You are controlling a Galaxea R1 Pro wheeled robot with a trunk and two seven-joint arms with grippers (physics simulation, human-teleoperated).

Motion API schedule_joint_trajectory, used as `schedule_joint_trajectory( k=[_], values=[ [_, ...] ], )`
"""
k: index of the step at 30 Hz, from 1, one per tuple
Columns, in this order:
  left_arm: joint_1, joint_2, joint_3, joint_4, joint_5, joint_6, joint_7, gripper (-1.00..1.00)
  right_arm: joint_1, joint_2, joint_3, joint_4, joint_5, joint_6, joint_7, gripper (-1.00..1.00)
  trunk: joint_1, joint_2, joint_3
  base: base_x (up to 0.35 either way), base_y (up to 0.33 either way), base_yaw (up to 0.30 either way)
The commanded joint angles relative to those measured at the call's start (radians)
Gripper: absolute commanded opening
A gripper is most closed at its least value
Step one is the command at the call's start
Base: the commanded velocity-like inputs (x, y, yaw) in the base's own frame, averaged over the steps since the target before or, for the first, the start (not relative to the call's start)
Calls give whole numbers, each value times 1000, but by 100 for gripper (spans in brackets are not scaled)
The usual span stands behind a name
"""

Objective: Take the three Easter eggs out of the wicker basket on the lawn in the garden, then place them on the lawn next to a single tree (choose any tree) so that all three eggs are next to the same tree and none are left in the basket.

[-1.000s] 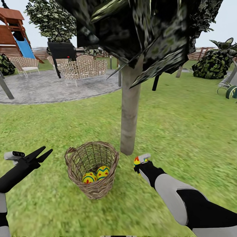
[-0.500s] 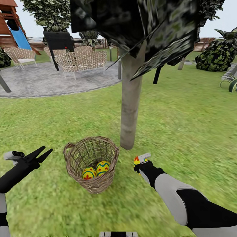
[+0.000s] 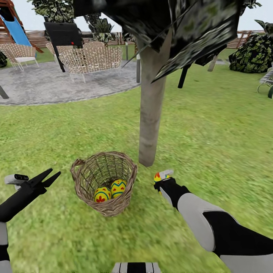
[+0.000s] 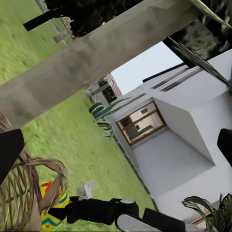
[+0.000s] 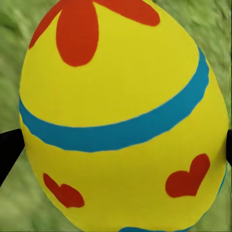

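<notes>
Head view: round woven wicker basket [image 3: 104,182] on grass [image 3: 212,125], two yellow eggs [image 3: 110,190] inside, beside smooth pale trunk [image 3: 151,110]. Left jaws [image 3: 48,177] parted, empty.

Right wrist view: third egg [image 5: 123,116] clamped between black jaws.

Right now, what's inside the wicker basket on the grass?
Two Easter eggs lie side by side at the bottom of the wicker basket. Both show almost whole; the near wall covers the basket floor. The third egg is outside, held in the right tool.
</notes>
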Motion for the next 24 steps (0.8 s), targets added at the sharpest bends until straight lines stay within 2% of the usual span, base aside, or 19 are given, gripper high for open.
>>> schedule_joint_trajectory(
  k=[1,24],
  values=[
    [0,0,0,0,0,0,0,100,-11,0,-1,2,-1,1,0,-100,0,0,-4,0,0,0],
    [0,2,3,0,1,2,-2,100,-17,-1,-2,-38,0,-11,5,-100,11,-6,-93,0,0,0]
  ],
)
